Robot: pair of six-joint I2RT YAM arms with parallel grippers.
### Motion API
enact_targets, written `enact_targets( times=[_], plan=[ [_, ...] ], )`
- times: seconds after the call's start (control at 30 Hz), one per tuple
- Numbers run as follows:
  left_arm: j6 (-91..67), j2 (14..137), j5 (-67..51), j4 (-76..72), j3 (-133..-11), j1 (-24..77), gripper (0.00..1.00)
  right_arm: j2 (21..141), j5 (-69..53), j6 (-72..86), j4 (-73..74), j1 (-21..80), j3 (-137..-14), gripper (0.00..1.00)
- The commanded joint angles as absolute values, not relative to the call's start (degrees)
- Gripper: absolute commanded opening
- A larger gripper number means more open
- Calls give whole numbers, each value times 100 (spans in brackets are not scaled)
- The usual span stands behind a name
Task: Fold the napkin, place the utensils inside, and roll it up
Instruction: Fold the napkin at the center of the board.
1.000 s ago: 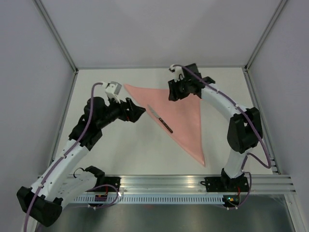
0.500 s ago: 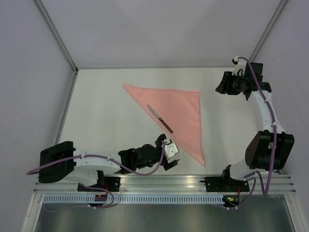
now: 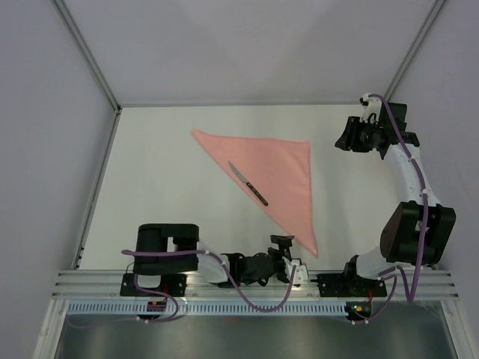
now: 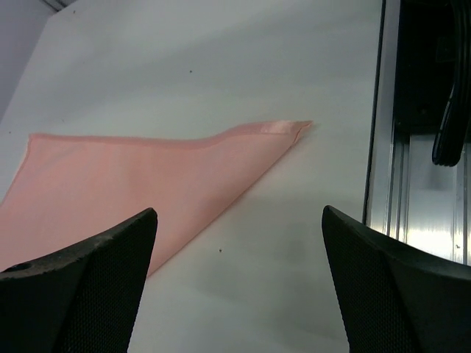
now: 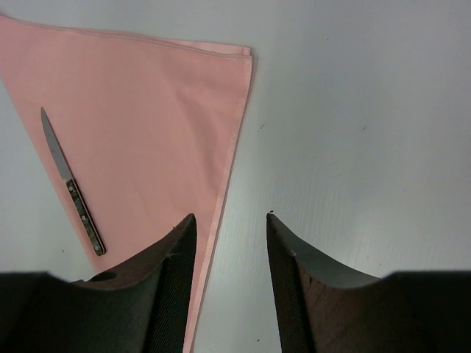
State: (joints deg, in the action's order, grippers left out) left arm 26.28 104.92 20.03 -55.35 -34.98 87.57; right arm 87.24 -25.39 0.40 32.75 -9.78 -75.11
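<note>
Pink napkin [image 3: 284, 172] looks soft and floppy, so pinch it at a corner. Your knife [image 3: 248, 184] looks thin, hard, slippery. Your left tool [image 4: 237, 213] and right tool [image 5: 229, 217] gape apart, empty.

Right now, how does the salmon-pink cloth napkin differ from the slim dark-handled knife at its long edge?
Size: the salmon-pink cloth napkin is wide; the slim dark-handled knife is far smaller. Shape: the napkin is folded into a flat triangle; the knife is straight and narrow. Colour: the napkin is all pink; the knife has a pale blade and dark handle. Both lie flat, the napkin on the white table and the knife on the napkin.
</note>
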Motion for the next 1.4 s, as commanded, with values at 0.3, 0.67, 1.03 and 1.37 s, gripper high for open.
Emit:
enact_targets(
  times=[0.3, 0.67, 1.03, 1.37],
  plan=[
    [3516, 11689, 2110, -6320, -4464, 8868, 86, 8482, -2531, 53, 3024, -1011, -7374, 45],
    [3612, 12243, 1942, -6188, -4922, 8877, 73, 8429, -2566, 44, 2988, -1011, -7295, 40],
    [3577, 12472, 1837, -6029, -5106, 8877, 45, 8429, -2637, 44, 2988, -1011, -7251, 36],
    [3472, 12437, 1828, -5740, -5256, 8877, 21, 8420, -2663, 53, 2997, -1011, -7233, 35]
  ],
)
